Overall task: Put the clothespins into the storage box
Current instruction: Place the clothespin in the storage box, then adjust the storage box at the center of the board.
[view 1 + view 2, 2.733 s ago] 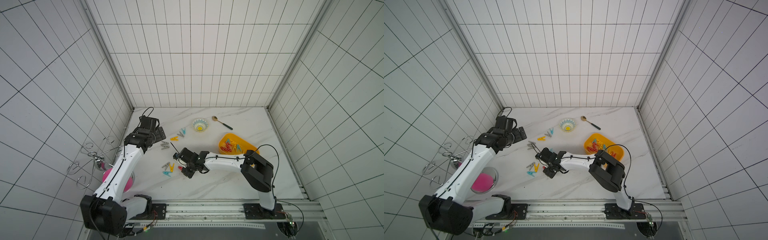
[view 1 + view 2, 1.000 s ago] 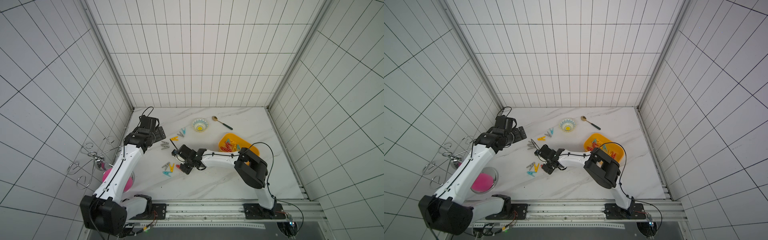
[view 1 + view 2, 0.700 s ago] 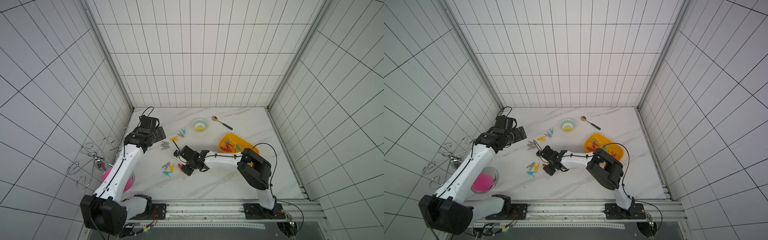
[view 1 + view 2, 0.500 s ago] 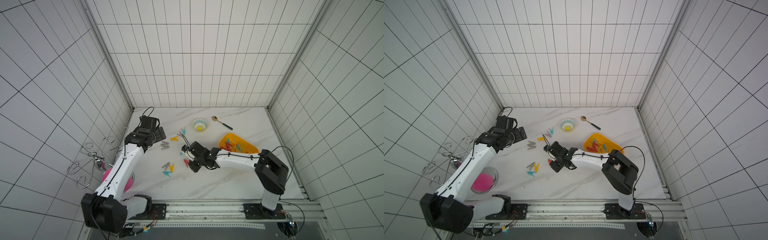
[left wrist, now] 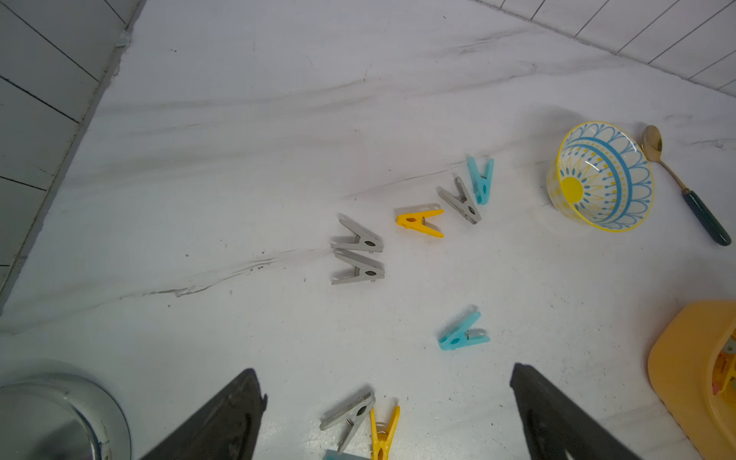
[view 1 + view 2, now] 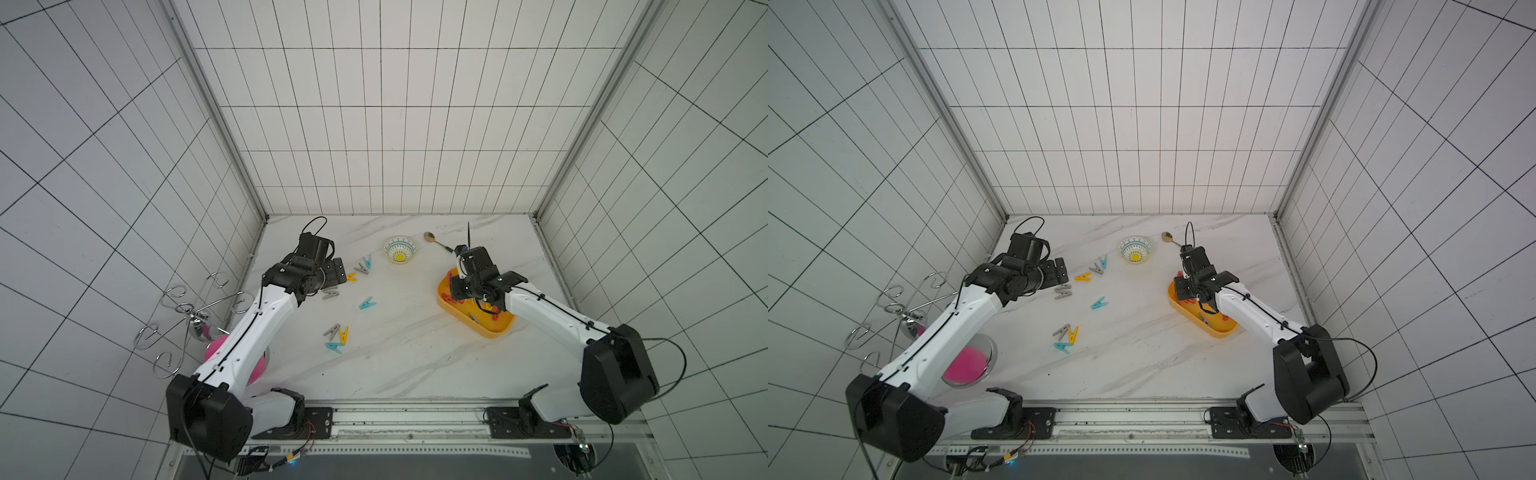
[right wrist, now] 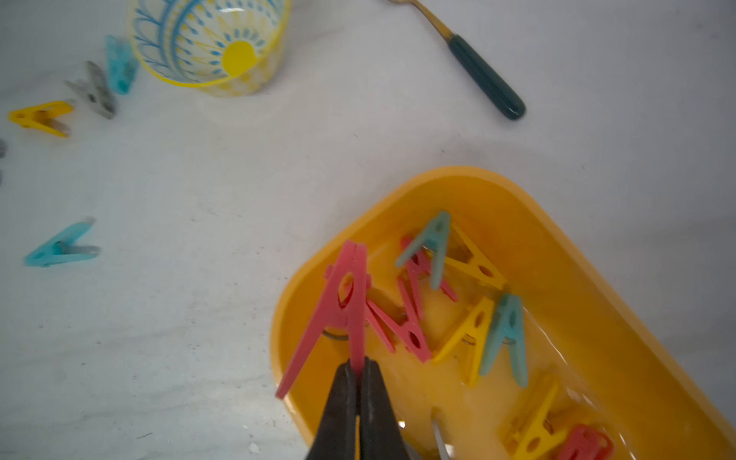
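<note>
At the far left a wire stand [image 6: 187, 307] rises beside a steel bowl [image 5: 79, 402] that holds something pink [image 6: 963, 365]. The left gripper [image 5: 385, 372] hovers above the table with its jaws spread wide and empty. The loose clothespins lie ahead of and below those jaws: two grey ones [image 5: 360, 269] side by side, then a yellow [image 5: 418, 221], a grey [image 5: 462, 201] and a teal one [image 5: 482, 181] in a curved row, and a lone teal peg [image 5: 462, 336] nearer the jaws. A grey [image 5: 350, 414] and a yellow peg [image 5: 382, 430] show between the spread fingers. Beyond the row stands a patterned bowl [image 5: 633, 175] with a yellow centre, a gold spoon [image 5: 705, 217] just beside it. To the right, the right gripper [image 7: 360, 363] has its jaws pinched together on one leg of a red clothespin [image 7: 344, 294], held over the rim of the yellow storage box [image 7: 470, 172]. Inside the box, just past those jaws, lie red [image 7: 402, 326], yellow [image 7: 466, 338] and teal pegs [image 7: 506, 338], some overlapping. Everything rests on a white marble table [image 6: 415, 361] enclosed by white tiled walls [image 6: 395, 124].
</note>
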Robot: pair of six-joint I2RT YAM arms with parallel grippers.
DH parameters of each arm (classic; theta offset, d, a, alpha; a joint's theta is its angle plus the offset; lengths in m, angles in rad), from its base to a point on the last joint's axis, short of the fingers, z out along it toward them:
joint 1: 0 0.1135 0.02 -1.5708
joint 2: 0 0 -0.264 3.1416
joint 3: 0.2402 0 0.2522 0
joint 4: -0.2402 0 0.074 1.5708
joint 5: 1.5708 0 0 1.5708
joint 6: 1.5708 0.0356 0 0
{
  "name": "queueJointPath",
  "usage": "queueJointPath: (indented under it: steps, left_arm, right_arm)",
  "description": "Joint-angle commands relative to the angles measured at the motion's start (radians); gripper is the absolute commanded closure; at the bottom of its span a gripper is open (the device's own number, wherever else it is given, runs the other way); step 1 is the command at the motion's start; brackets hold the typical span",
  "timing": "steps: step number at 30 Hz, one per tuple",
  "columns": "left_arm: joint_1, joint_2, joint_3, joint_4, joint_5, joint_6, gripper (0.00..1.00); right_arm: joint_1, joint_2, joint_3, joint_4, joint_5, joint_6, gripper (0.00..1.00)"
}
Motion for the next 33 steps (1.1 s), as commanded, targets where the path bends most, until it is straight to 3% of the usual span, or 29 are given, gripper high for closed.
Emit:
queueJointPath:
  steps: [1, 6, 13, 25, 33]
  left_arm:
    - [-0.022, 0.019, 0.004, 0.020, -0.004, -0.012, 0.02]
    - [-0.065, 0.041, -0.014, 0.025, -0.007, -0.028, 0.02]
    - [-0.069, 0.047, -0.022, 0.025, -0.020, -0.040, 0.02]
    - [-0.069, 0.048, -0.006, 0.026, -0.040, -0.037, 0.02]
    - [-0.068, 0.051, 0.003, 0.022, -0.031, -0.042, 0.02]
  right_arm:
    - [-0.092, 0.004, -0.068, -0.060, 0.018, 0.074, 0.97]
    - [-0.184, 0.062, -0.091, -0.054, -0.028, 0.078, 0.96]
    - [-0.183, 0.144, -0.062, -0.052, -0.055, 0.067, 0.92]
    - [-0.169, 0.029, 0.045, -0.223, -0.005, 0.041, 0.61]
    - [-0.272, -0.003, 0.093, -0.288, 0.077, 0.006, 0.51]
